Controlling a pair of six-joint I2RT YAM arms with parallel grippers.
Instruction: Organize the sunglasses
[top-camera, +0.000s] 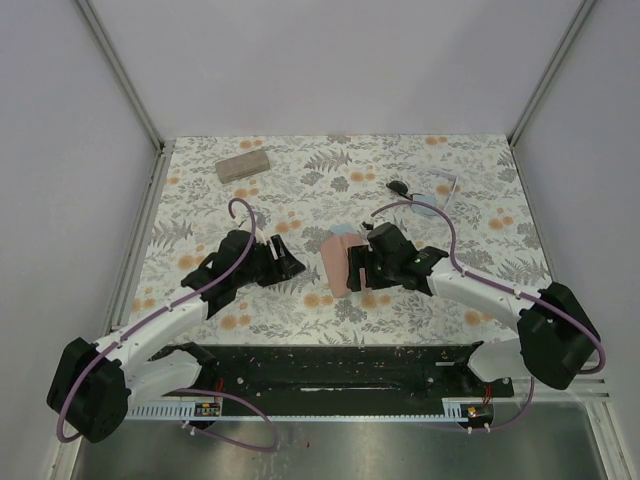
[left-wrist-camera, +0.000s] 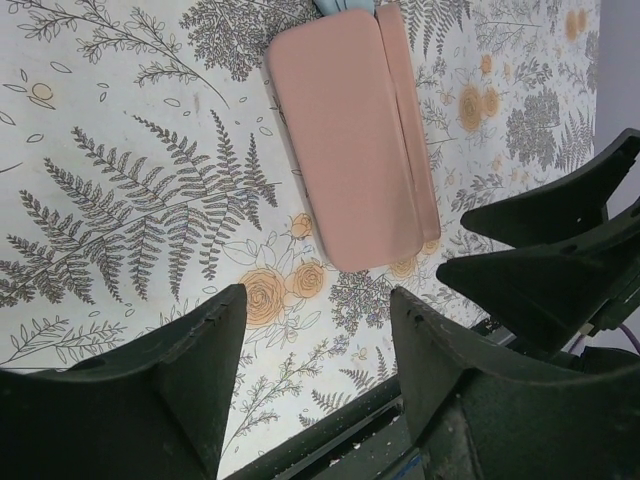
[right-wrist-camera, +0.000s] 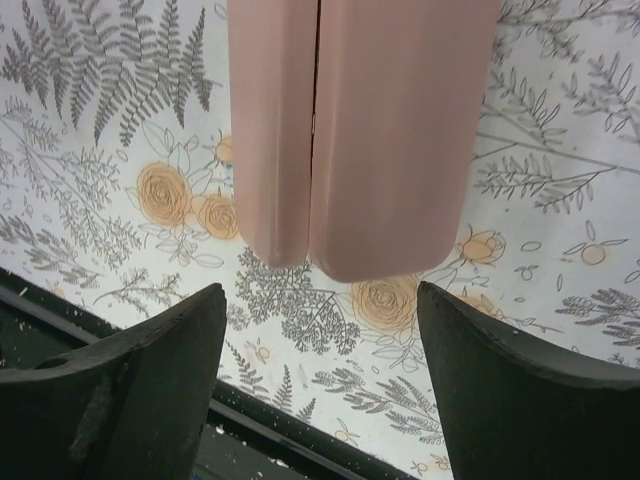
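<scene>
Sunglasses: one pair (top-camera: 399, 186) lies at one o'clock from the pink case (top-camera: 338, 262). It is too small to tell its long axis. The left gripper (left-wrist-camera: 318, 300) is part open and the right gripper (right-wrist-camera: 320, 295) gapes wide, both empty.

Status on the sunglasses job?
Done: nothing visible. The one pair of sunglasses lies loose at the far right. In hand: nothing; left hand and right hand open beside the pink case. Left: likely casing the one pair; tan case untouched.
</scene>
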